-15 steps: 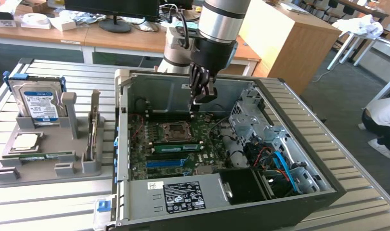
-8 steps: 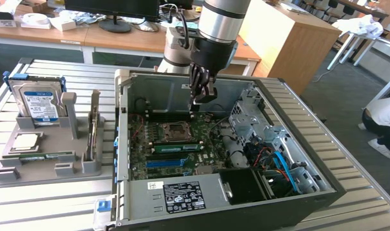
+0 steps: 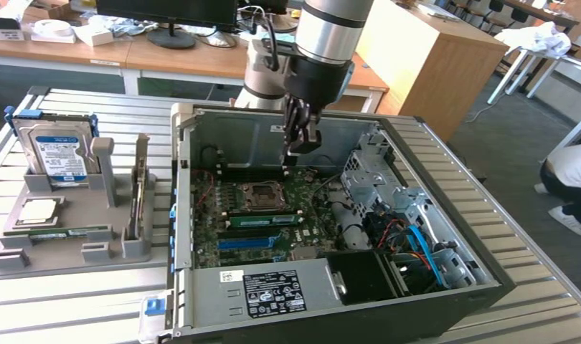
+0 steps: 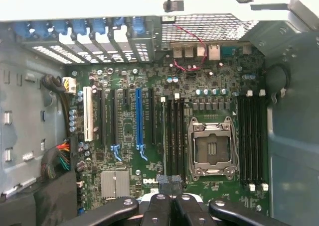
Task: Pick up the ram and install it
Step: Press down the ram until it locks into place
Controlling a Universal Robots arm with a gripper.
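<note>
The robot's silver-and-black jointed arm [image 3: 324,36] comes down nearly vertical from above the open grey computer case [image 3: 190,215], its black wrist section hanging over the rear half of the case's interior. At its lower end the black two-fingered hand [image 3: 300,143] points straight down, poised well above the green motherboard [image 4: 149,176] near the square metal processor socket [image 4: 212,149], with its fingers drawn fully together. In the wrist view the black fingers [image 4: 162,206] sit pressed side by side, flanked by the hand's dark linkage bars with round pivot bolts.
</note>
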